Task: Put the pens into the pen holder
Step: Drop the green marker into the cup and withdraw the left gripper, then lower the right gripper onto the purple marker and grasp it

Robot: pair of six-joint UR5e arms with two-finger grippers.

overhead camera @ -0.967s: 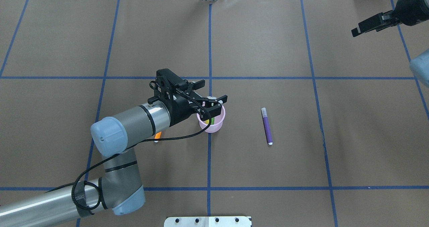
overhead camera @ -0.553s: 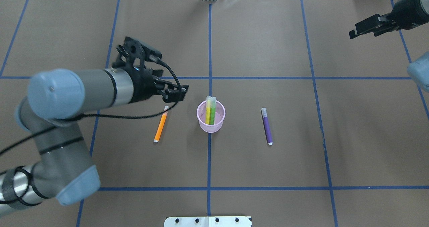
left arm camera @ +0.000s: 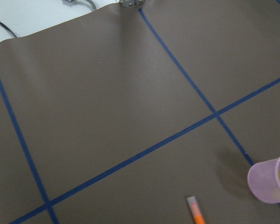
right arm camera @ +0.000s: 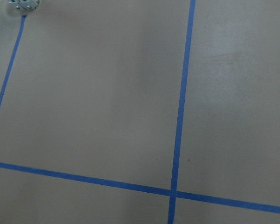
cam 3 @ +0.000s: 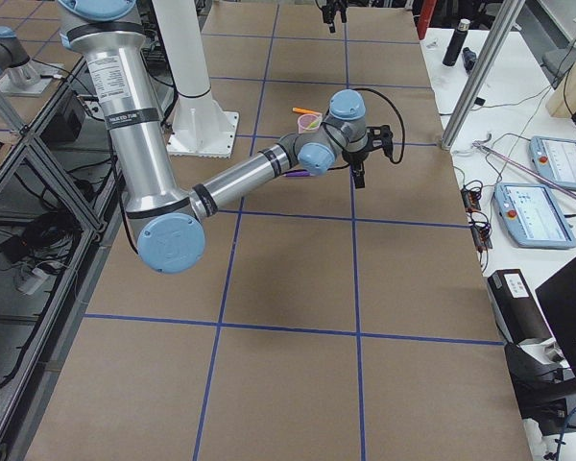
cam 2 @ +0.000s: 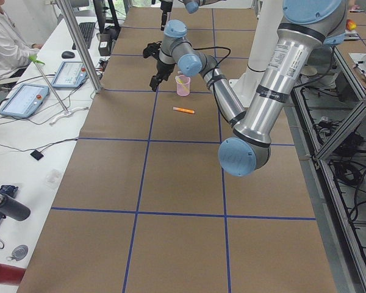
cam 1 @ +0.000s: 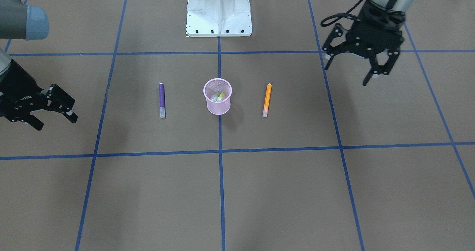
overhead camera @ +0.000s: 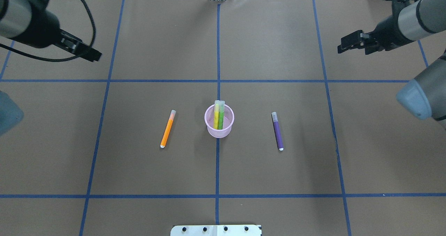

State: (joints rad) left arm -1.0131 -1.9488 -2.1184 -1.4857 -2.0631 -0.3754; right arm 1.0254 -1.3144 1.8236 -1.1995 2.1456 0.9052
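While your left hand [cam 1: 347, 75], front view's upper right, and right hand [cam 1: 57, 124], left edge, hang spread, two pens [cam 1: 219, 96] stand in the pen holder [cam 1: 218, 108]; orange pen [cam 1: 267, 99], purple pen [cam 1: 161, 99] flank it.

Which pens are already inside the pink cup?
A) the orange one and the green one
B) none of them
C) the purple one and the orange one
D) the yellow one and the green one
D: the yellow pen and the green pen stand side by side in the pink mesh pen holder, while the orange pen and the purple pen lie flat on either side of it.
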